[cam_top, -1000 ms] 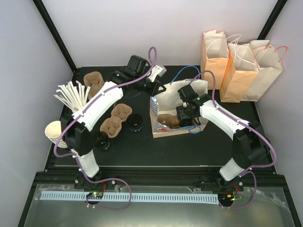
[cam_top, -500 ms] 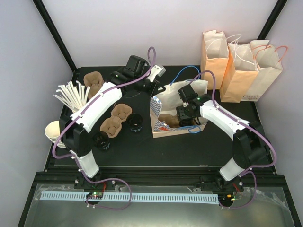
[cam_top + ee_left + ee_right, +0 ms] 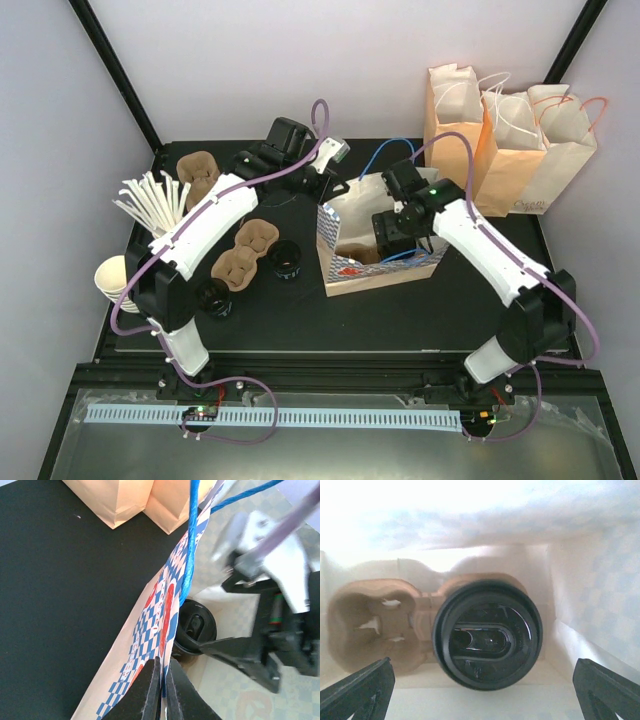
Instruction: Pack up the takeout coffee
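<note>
Top external view: start at table point(image 3: 300, 315), black, bearing everything. At far right corner, note three plain bags point(image 3: 510, 150), upright, side by side. At table centre, find bag point(image 3: 380, 282), blue-patterned, standing with mouth open upward. Left of bag, note loose carriers point(image 3: 245, 252), white straws point(image 3: 150, 200) in a bundle, cream cups point(image 3: 115, 275) stacked at left edge, and two black spare cups point(image 3: 285, 262), all apart from bag.

Left wrist view: see left gripper point(image 3: 164, 667) pinched tight on bag's wall rim, paper between both fingers, blue cord point(image 3: 190, 545) hanging just beside.

Right wrist view: see right gripper point(image 3: 482, 665) over bag mouth, looking straight down, fingers point(image 3: 357, 690) spread wide at either side, holding nothing, not touching cup. On bag floor, find carrier point(image 3: 370, 625), two pockets in a row, lying crosswise. In right pocket, find cup point(image 3: 487, 635), seated upright: long axis vertical, lid up toward bag mouth and camera, base down in pocket. On lid, note oval sip slot running left to right. Around cup: bag walls close behind and at right, carrier's other pocket at left. Above cup: only spread fingers, lid in full view between them.
</note>
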Tool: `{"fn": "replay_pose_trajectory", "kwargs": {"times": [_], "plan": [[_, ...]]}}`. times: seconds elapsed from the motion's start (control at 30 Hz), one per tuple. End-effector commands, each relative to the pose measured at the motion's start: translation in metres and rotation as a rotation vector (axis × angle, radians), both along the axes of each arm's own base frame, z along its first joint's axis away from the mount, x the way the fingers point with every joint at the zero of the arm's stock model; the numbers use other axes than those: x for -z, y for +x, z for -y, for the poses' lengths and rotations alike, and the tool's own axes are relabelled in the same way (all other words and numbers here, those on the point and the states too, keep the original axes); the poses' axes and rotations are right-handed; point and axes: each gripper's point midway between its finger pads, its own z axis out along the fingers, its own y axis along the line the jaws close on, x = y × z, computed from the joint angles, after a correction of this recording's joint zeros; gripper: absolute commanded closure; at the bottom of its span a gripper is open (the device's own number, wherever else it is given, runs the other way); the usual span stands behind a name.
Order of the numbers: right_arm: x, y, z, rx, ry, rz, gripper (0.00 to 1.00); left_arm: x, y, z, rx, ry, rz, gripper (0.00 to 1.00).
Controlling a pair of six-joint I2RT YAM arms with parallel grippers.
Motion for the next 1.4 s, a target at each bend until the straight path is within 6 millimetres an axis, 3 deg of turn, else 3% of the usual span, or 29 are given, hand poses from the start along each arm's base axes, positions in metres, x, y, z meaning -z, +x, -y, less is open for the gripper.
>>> {"fn": "replay_pose_trajectory", "kwargs": {"times": [0.0, 0.3, 0.43, 0.67, 0.97, 1.07, 1.2, 1.37], "plan": [[-0.043, -0.008, 0.001, -0.025, 0.054, 0.071, 0.00, -0.015, 0.004, -0.002, -0.036, -0.020, 0.038, 0.94], [-0.119, -0.010, -0.017, -0.113, 0.236, 0.274, 0.00, -0.012, 0.034, -0.001, -0.149, -0.018, 0.037, 0.96], [-0.151, -0.015, -0.017, -0.132, 0.293, 0.371, 0.00, -0.025, 0.063, 0.000, -0.232, -0.059, 0.088, 0.96], [-0.187, -0.031, -0.012, -0.156, 0.351, 0.463, 0.00, -0.044, 0.122, -0.010, -0.338, -0.114, 0.137, 0.96], [-0.235, -0.051, 0.001, -0.159, 0.429, 0.634, 0.00, -0.047, 0.177, -0.046, -0.463, -0.150, 0.185, 0.96], [-0.239, -0.053, 0.003, -0.158, 0.438, 0.656, 0.00, -0.044, 0.187, -0.059, -0.498, -0.143, 0.193, 0.96], [-0.230, -0.053, -0.002, -0.171, 0.446, 0.624, 0.00, -0.039, 0.199, -0.078, -0.545, -0.147, 0.176, 0.96], [-0.185, -0.051, -0.024, -0.209, 0.487, 0.475, 0.00, -0.042, 0.206, -0.099, -0.586, -0.152, 0.175, 0.95]]}}
